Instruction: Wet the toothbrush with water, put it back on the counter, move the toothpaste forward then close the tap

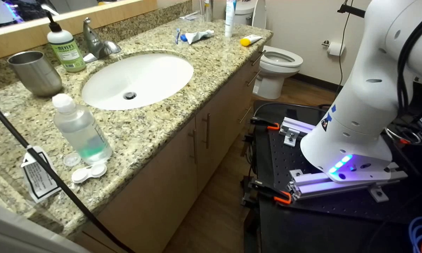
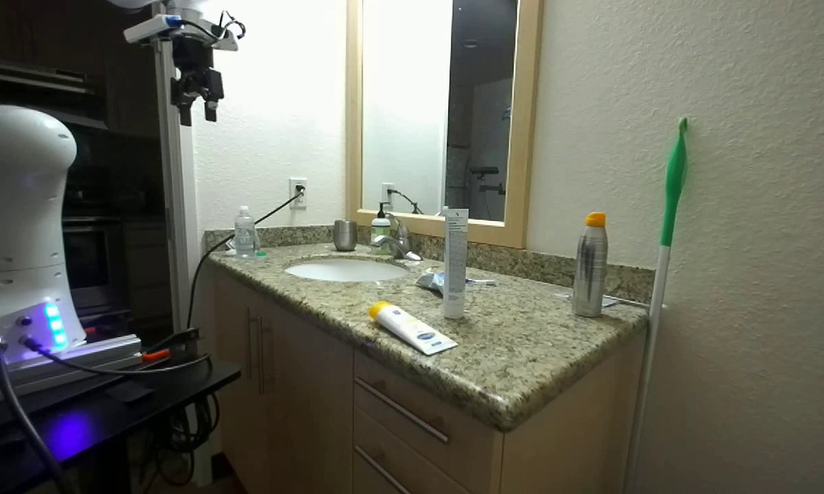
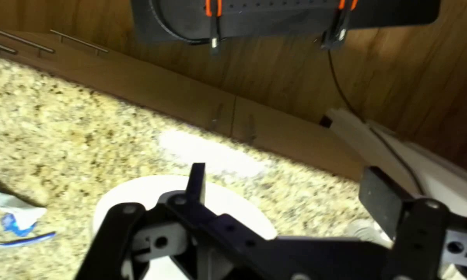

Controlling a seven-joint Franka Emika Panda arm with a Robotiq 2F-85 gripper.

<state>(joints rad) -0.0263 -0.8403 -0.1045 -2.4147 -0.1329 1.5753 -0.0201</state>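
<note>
The tap [image 1: 99, 44] stands behind the white basin; it also shows in an exterior view [image 2: 399, 237]. A faint clear streak below its spout looks like water [image 1: 119, 57]. The toothbrush [image 1: 177, 36], thin and blue, lies on the granite counter [image 1: 154, 130] beyond the basin; it also shows in the wrist view [image 3: 21, 241]. The toothpaste [image 1: 197, 36], a crumpled whitish tube with a blue cap, lies beside it and shows in the wrist view [image 3: 15, 208]. My gripper [image 2: 197, 116] is open and empty, high above the counter; in the wrist view its spread fingers [image 3: 287, 181] show above the basin area.
A standing tube [image 2: 455, 264], a yellow-capped tube [image 2: 412, 328] and a spray can [image 2: 590, 267] stand or lie near the toothpaste. A metal cup [image 1: 37, 73], soap bottle [image 1: 66, 49] and clear bottle [image 1: 80, 131] stand around the basin's other end. A mirror [image 2: 412, 110] hangs behind.
</note>
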